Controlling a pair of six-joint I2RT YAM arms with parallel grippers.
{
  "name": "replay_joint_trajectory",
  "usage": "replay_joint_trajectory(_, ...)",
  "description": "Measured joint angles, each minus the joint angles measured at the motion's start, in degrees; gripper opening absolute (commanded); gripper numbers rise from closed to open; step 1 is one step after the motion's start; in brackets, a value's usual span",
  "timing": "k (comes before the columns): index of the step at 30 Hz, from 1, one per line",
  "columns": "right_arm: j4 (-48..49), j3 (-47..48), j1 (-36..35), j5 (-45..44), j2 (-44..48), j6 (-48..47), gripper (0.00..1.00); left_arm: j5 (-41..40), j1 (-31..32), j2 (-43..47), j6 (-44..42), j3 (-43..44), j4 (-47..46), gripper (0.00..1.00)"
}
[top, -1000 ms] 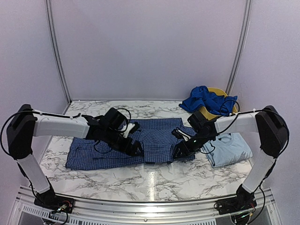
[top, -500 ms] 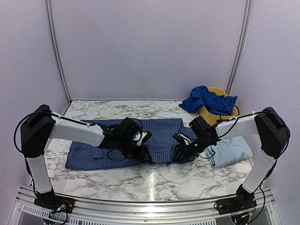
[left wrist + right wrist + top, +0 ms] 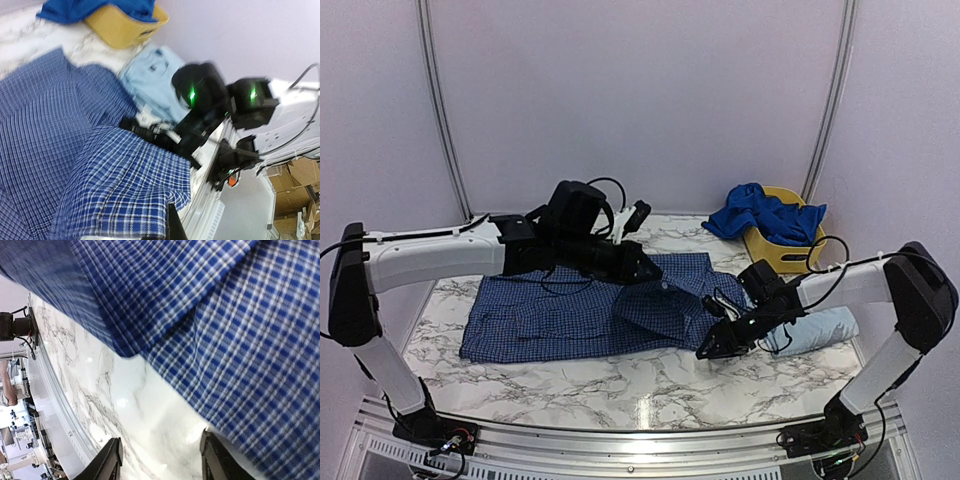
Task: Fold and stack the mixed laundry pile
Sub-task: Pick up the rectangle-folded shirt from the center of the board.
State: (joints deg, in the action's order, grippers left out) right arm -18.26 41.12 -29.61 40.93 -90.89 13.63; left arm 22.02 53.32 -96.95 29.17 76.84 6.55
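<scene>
Since half a second back, the left claw point(image 3: 648, 270) has risen off the table point(image 3: 650, 385) and swung toward 12 o'clock, carrying a flap of the navy-and-white check shirt point(image 3: 550, 315) up with it. The right claw point(image 3: 706, 351) has slid toward 6 o'clock, to the shirt's near right corner.

The left claw is clenched on that lifted hem (its wrist view shows check cloth draping from it). The right claw is released: its fingers point(image 3: 112, 457) stand apart with bare marble between them, and the hem just beyond is not gripped.

The shirt lies spread from 9 o'clock to the centre of the table, its right part raised. The pale sky-blue T-shirt point(image 3: 820, 328) at 3 o'clock looks already folded. The check shirt's fold is only begun. The bright royal-blue piece point(image 3: 755, 212) sits bunched over the yellow basket point(image 3: 788, 252) at 1 o'clock, apparently not yet folded. I judge the task roughly a third done, with the stacking wholly left.
</scene>
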Motion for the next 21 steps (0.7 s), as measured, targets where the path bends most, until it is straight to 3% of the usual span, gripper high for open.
replay_joint_trajectory(10,-1.49,-0.85,0.70,-1.73,12.02,-0.31,0.54,-0.07,-0.50,0.98,-2.64,7.45,4.55,0.00)
replay_joint_trajectory(16,3.15,0.81,2.51,-4.57,18.14,-0.70,0.31,-0.61,-0.50,0.98,-5.31,15.82,7.13,0.00)
replay_joint_trajectory(18,3.87,2.56,2.51,-5.01,16.70,-0.85,0.35,-0.92,-0.50,0.98,-5.90,16.85,7.17,0.00)
replay_joint_trajectory(21,5.75,3.72,2.54,-5.38,14.10,-0.48,0.54,-1.07,-0.52,0.55,-6.29,16.87,7.74,0.00)
